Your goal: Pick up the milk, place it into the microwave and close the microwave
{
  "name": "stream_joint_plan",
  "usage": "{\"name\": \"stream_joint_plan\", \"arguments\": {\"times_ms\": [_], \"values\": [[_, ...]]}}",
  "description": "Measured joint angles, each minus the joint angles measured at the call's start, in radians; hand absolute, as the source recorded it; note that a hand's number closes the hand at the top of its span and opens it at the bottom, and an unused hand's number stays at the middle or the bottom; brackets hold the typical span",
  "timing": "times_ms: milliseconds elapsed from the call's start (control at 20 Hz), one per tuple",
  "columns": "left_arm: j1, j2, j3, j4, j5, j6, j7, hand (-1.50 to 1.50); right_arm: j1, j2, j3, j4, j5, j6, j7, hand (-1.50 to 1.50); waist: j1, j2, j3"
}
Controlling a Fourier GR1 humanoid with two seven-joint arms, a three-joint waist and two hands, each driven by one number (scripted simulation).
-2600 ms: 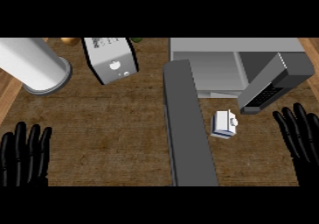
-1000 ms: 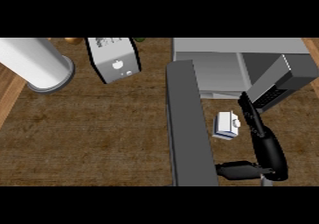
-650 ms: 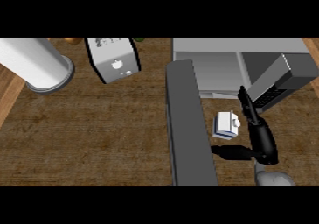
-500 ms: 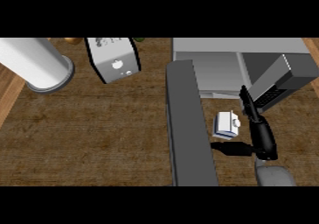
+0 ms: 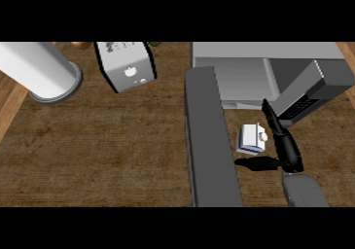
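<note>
The milk (image 5: 252,138), a small white carton with a blue band, lies on the wooden counter just below the microwave (image 5: 237,78). The microwave's grey door (image 5: 211,146) stands open, reaching toward me on the carton's left. Its dark control panel (image 5: 315,92) is at the right. My right hand (image 5: 286,146) is open right beside the carton's right side. Its straight fingers (image 5: 270,114) point up toward the microwave, and its thumb (image 5: 257,163) sticks out left just below the carton. I cannot tell whether it touches the carton. My left hand is out of view.
A tall white cylinder (image 5: 35,68) stands at the top left. A white boxy appliance (image 5: 127,65) stands beside it. The counter's left edge (image 5: 9,112) runs diagonally, and brown counter (image 5: 101,155) stretches left of the door.
My right hand has slid up and slightly left along the carton, bringing the thumb nearer its lower end, and the grey forearm now shows. The left hand, resting at lower left 2.6 s ago, is gone.
</note>
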Motion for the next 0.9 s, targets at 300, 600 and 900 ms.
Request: {"name": "stream_joint_plan", "arguments": {"times_ms": [300, 600, 900], "values": [[0.022, 0.005, 0.031, 0.044, 0.022, -0.037, -0.056, -1.50, -0.038, 0.001, -0.004, 0.170, 0.022, -0.015, -0.090, -1.50, 0.003, -0.001, -0.001], [0.037, 0.010, 0.050, 0.026, 0.046, -0.054, -0.045, -1.50, -0.105, -0.016, -0.034, 0.333, 0.048, -0.083, -0.176, -1.50, 0.003, 0.000, -0.001], [0.044, 0.007, 0.058, 0.030, 0.048, -0.074, -0.058, -1.50, -0.161, -0.041, -0.057, 0.473, 0.089, -0.190, -0.272, 1.50, 0.009, -0.002, -0.002]]}}
